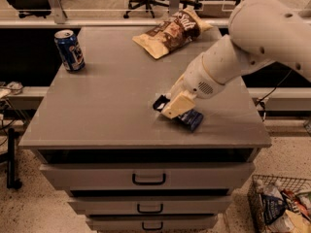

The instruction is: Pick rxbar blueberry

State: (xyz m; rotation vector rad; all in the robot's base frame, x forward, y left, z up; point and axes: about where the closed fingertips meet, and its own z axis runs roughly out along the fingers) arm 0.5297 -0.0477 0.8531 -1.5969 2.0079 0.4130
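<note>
The rxbar blueberry is a dark navy wrapper near the front right of the grey cabinet top. My gripper sits right over it. A cream finger covers the bar's middle, so only its two dark ends stick out on either side. The gripper is shut on the bar and holds it just above the surface. The white arm reaches in from the upper right.
A blue soda can stands at the back left. A tan-brown chip bag lies at the back middle. Drawers are below the top. A wire basket with packets stands on the floor at the lower right. Office chairs stand behind.
</note>
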